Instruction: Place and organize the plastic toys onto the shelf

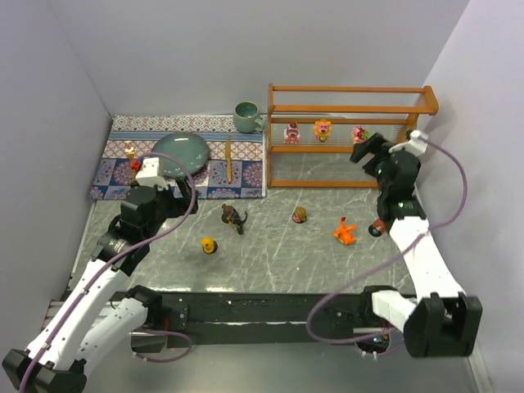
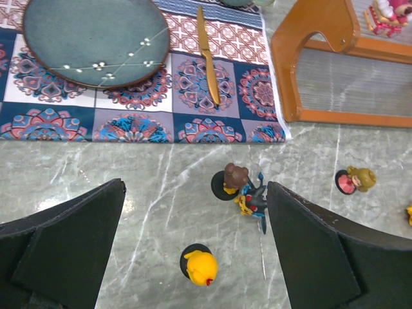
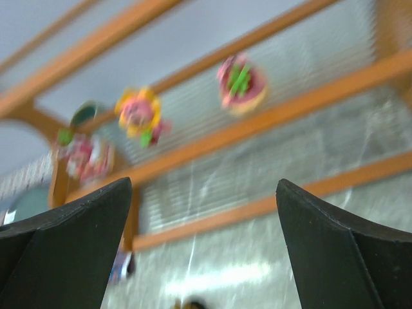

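Note:
The wooden shelf (image 1: 352, 98) stands at the back right, with three pink and yellow toys (image 1: 322, 129) on its middle tier; they look blurred in the right wrist view (image 3: 138, 112). A yellow toy (image 1: 209, 245), a brown-headed figure beside a dark spiky creature (image 1: 235, 217), a round-headed figure (image 1: 300, 215), an orange creature (image 1: 345, 232) and a small toy by the right arm (image 1: 377, 228) lie on the table. My left gripper (image 2: 194, 187) is open and empty above the yellow toy (image 2: 199, 265) and the spiky creature (image 2: 253, 199). My right gripper (image 3: 204, 187) is open and empty, facing the shelf (image 3: 257, 122).
A patterned mat (image 1: 123, 176) at the back left holds a teal plate (image 1: 180, 154), a gold-coloured knife (image 1: 228, 155) and a small figure (image 1: 130, 150). A teal mug (image 1: 246, 116) stands left of the shelf. Walls close in on three sides.

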Motion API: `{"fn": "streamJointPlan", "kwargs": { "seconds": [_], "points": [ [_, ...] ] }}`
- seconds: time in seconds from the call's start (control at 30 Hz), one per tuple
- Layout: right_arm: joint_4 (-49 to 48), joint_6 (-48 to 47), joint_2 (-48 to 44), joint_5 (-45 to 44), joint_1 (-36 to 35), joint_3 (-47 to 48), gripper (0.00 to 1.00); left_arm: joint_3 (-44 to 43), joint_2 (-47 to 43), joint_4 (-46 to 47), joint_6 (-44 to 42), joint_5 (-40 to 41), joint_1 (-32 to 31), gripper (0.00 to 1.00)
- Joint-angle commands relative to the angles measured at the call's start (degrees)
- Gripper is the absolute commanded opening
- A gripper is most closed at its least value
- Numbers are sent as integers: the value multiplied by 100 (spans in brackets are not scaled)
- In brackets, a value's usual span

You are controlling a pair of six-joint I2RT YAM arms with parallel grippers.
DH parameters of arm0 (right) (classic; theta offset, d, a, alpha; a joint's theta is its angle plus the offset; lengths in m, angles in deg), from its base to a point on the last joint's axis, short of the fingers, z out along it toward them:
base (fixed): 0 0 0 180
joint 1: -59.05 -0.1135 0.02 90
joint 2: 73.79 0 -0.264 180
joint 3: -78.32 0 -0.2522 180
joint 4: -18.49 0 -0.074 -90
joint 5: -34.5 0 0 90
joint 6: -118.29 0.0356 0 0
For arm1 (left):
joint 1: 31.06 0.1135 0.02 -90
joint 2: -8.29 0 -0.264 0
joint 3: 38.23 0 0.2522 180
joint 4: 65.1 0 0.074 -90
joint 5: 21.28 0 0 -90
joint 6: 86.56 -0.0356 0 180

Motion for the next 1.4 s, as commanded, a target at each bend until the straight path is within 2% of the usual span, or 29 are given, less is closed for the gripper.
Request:
{"fn": "streamJointPlan", "kwargs": {
  "seconds": [0.0,0.17,0.3,0.6,0.77,0.97,1.2,1.37],
  "points": [
    [494,-97,-663,-202,-590,-501,100,1,-61,151,-17,-355,37,97],
    [872,104,-1288,-984,-1461,-1168,100,1,-104,124,-9,-443,46,97],
    [1389,622,-1544,-1600,-1971,-1573,100,1,-149,98,-9,-399,55,97],
    [1953,1098,-1413,-1320,-2095,-1925,100,18,-114,107,-17,-495,64,97],
    [2085,1502,-1684,-1188,-1920,-2267,100,53,-35,195,-105,-838,64,97],
    [2041,1968,-2185,-731,-1147,-2900,100,18,185,212,-211,-1277,55,97],
    [1893,1775,-2397,-204,-592,-3304,100,88,352,397,-342,-2033,-7,97],
    [1402,1836,-2274,279,-548,-3533,97,80,528,414,-369,-2069,-86,97]
  ]
}}
